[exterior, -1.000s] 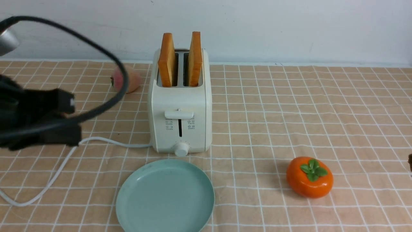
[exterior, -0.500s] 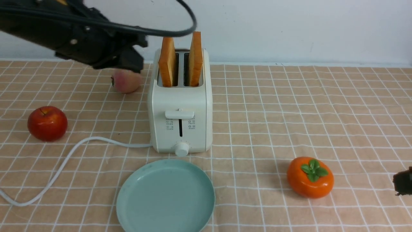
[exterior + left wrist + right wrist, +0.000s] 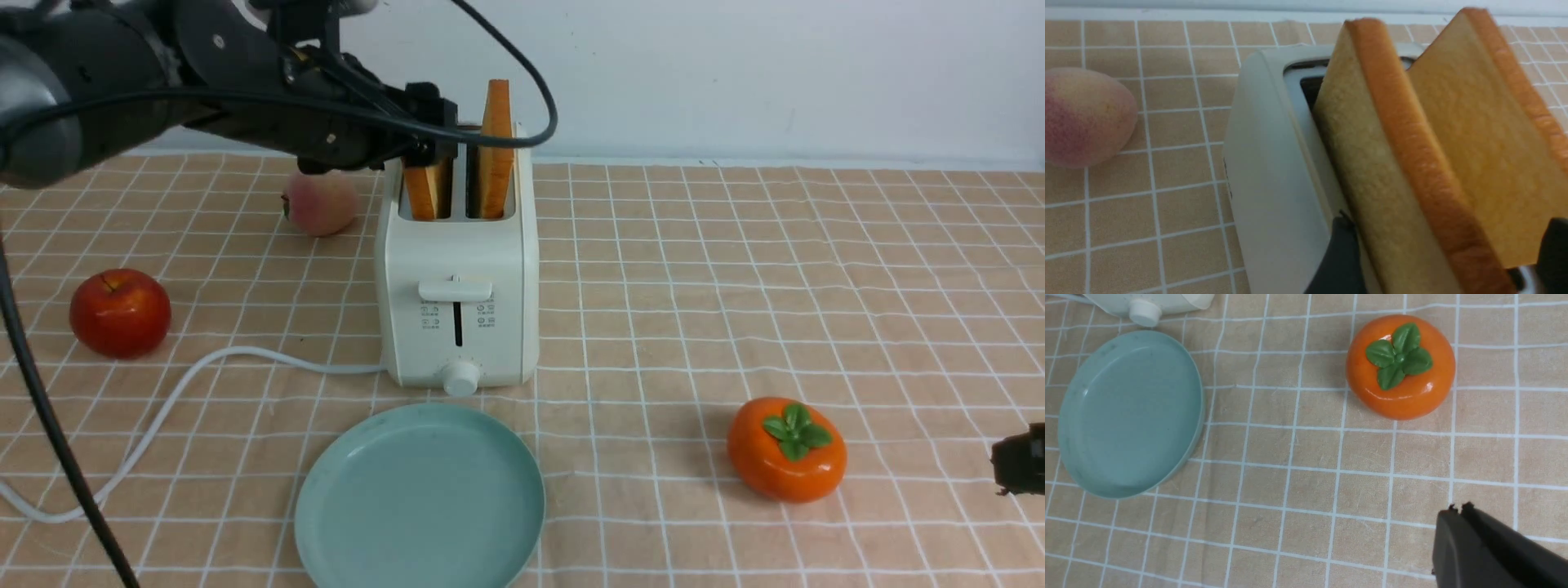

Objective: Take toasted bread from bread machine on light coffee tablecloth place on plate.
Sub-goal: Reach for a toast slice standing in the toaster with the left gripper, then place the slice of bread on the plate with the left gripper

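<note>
Toast (image 3: 495, 147): two slices, both standing upright in the toaster slots. Neither has been lifted.

Tablecloth (image 3: 735, 269): lies flat under everything.

Left arm: a second ago it was well to the left of the toaster (image 3: 457, 269). It now reaches across the toaster's top from that side.

Plate (image 3: 420, 506): directly in front of the toaster, just short of its knob, with nothing on it.

Left gripper (image 3: 1447, 261): its jaws have just spread wide and now stand either side of the left slice. One finger sits close against the slice's outer face. The other is toward the right slice, and I cannot tell whether it touches either one. Nothing is grasped.

Right gripper (image 3: 1457, 508): fingers pressed together, empty, well above the cloth and far right of the toaster, past the persimmon (image 3: 785, 447).

Apple (image 3: 120, 313) and peach (image 3: 320, 204): both left of the toaster, untouched.

Assessment: the approach looks complete and the grasp comes next. The jaws should close on the left slice alone, then draw it straight up before it is carried forward to the plate. The risk is catching the neighbouring slice or the slot edge.
</note>
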{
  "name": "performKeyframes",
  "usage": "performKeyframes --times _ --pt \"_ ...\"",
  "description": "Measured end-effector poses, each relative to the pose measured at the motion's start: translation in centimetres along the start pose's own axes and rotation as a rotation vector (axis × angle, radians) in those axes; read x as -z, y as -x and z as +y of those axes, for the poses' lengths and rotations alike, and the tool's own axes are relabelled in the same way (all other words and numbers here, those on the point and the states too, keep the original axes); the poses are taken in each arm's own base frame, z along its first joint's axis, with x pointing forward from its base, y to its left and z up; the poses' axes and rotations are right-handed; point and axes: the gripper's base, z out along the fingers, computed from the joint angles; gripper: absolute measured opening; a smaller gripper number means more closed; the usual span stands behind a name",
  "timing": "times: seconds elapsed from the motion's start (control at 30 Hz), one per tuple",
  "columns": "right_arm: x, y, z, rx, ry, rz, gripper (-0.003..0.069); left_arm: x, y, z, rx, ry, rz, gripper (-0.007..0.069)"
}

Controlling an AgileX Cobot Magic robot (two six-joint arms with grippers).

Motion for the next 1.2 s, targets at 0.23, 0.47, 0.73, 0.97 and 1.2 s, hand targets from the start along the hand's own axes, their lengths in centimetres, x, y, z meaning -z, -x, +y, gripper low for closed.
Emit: performKeyframes --times 0.23,0.47,0.73,0.97,1.2 --pt "0.0 0.0 0.0 -0.004 0.004 -0.004 0.0002 0.3 0.1 -0.1 -0.013 0.001 0.002 0.0113" --pt "0.0 0.3 0.0 -0.005 0.001 -0.028 0.0004 10.0 4.5 -3.2 -0.104 -0.06 -0.137 0.0096" --pt "0.0 0.4 0.0 -0.007 0.0 -0.047 0.0015 19.6 0.6 -4.9 -0.144 -0.11 0.235 0.0096" --pt "0.0 0.6 0.2 -0.033 0.028 -0.068 0.0015 15.0 -7.4 -2.9 -0.117 -0.2 0.571 0.0096" --pt "0.0 0.8 0.5 -0.056 0.052 -0.084 0.002 10.5 -11.6 -1.7 -0.072 -0.278 0.606 0.0096"
